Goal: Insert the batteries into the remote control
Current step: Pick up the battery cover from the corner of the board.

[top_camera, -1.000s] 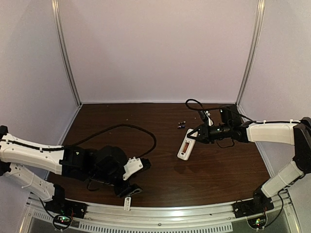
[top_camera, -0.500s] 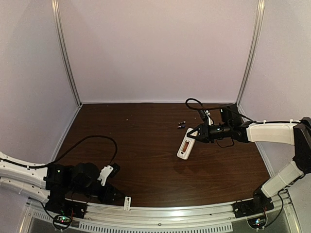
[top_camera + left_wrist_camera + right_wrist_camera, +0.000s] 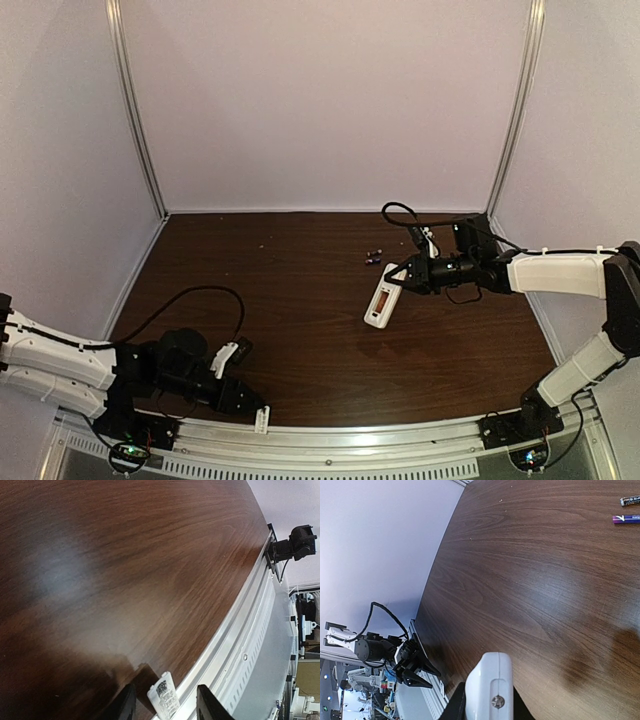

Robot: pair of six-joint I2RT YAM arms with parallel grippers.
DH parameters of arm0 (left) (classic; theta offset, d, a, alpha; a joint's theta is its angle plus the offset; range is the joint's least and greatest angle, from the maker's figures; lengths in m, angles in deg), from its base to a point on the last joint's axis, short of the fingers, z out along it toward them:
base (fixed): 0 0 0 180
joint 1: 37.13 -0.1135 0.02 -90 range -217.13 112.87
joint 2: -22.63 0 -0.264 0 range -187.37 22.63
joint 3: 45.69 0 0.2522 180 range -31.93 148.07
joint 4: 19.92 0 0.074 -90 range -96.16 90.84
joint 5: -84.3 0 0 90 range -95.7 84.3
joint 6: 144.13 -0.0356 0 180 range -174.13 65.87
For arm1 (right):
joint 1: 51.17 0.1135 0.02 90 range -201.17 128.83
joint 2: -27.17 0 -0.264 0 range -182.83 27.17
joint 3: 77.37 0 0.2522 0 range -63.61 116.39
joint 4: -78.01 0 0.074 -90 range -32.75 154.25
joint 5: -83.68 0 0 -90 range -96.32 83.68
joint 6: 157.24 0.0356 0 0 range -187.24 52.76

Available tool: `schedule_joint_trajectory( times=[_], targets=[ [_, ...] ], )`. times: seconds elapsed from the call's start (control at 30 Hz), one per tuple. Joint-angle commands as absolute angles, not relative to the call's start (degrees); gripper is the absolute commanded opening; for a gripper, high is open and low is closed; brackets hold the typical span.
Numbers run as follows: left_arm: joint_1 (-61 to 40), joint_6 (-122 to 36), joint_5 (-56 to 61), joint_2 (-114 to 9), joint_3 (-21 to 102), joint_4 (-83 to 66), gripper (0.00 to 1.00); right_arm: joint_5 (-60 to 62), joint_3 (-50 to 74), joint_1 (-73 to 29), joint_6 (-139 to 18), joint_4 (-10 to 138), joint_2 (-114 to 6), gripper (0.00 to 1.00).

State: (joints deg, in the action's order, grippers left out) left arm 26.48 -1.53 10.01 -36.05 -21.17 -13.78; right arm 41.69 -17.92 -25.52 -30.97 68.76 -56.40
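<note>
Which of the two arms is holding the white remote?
The right arm: the right end effector grips the remote, while the left end effector is open, holding nothing.

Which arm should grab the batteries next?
Probably left: its gripper is open at the table's near edge, though far away. The right gripper sits nearer the batteries but is shut on the remote control.

We see a dark brown wood-grain worktop (image 3: pixel 300 290), smooth and glossy enough to carry pale reflections. The small white plastic remote control (image 3: pixel 381 301) looks smooth, the slim purple and black batteries (image 3: pixel 626 518) have a shiny wrap, and the silvery metal rail (image 3: pixel 245 625) looks satin.
</note>
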Motion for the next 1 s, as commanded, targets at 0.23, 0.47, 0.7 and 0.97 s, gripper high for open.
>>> schedule_joint_trajectory(
  times=[0.23,0.47,0.7,0.97],
  targets=[
    [21.13,-3.64,19.95,-42.68,-24.11,-26.69,0.41,42.31,-17.98,-25.94,-31.38,69.32,-55.87,0.00],
    [21.13,-1.77,24.56,-51.75,-26.35,-38.52,0.34,42.17,-17.65,-25.95,-32.00,68.26,-55.47,0.00],
    [21.14,-0.89,26.60,-53.52,-27.06,-44.92,0.13,42.02,-17.56,-25.95,-32.35,67.83,-55.61,0.00],
    [19.74,1.33,26.98,-54.27,-27.91,-48.75,0.00,42.02,-17.38,-25.95,-32.36,67.68,-55.71,0.00]
  ],
)
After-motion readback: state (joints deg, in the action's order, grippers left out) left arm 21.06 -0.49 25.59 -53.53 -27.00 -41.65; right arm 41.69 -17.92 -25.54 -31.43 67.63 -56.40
